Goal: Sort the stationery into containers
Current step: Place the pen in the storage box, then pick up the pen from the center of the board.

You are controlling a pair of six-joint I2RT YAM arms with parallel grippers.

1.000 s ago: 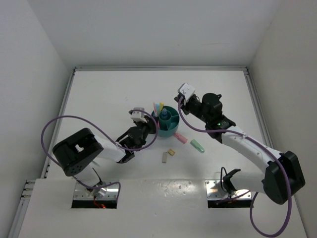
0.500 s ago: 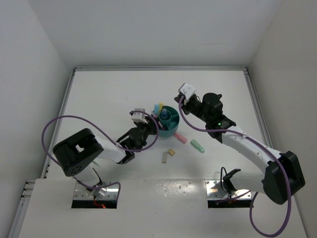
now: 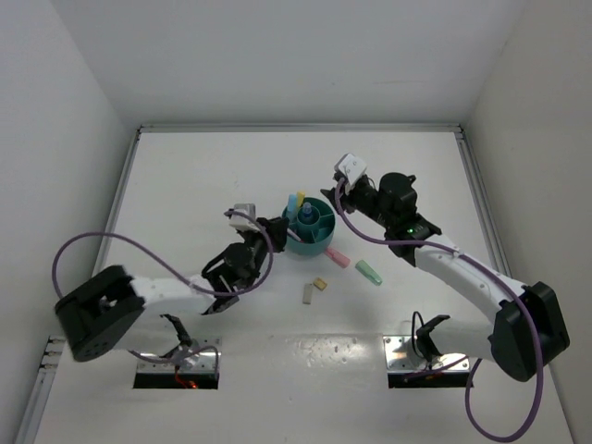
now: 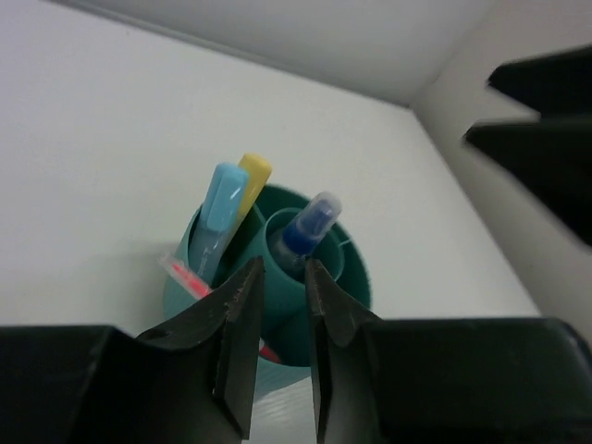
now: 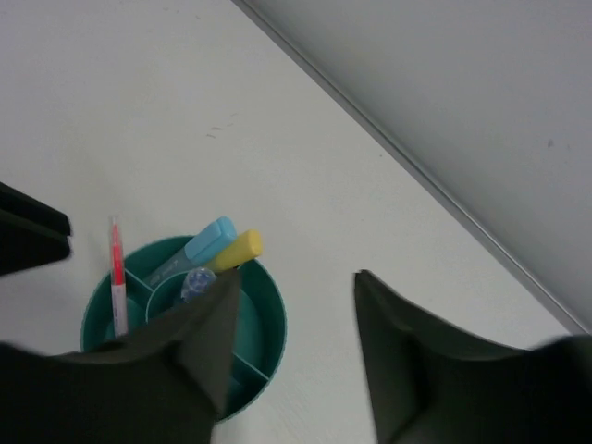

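The teal organiser (image 3: pixel 312 242) stands mid-table, holding a light-blue marker (image 4: pixel 222 208), a yellow marker (image 4: pixel 252 176), a clear-blue pen (image 4: pixel 310 222) in its central cup and a thin pink pen (image 4: pixel 185 275). On the table to its front right lie a pink marker (image 3: pixel 337 257) and a green marker (image 3: pixel 369 273), and in front of it a tan eraser (image 3: pixel 321 284) and a grey eraser (image 3: pixel 307 293). My left gripper (image 4: pixel 284 265) sits just left of the organiser, jaws slightly apart and empty. My right gripper (image 5: pixel 296 277) hangs open and empty above the organiser's right rim (image 5: pixel 277 324).
White walls close the table in on the left, back and right, with a raised lip along the back edge (image 3: pixel 296 129). Purple cables loop off both arms. The arm bases are at the near edge.
My right gripper's jaws have opened from shut. The left arm has risen a little beside the organiser, and its jaws have parted a little.
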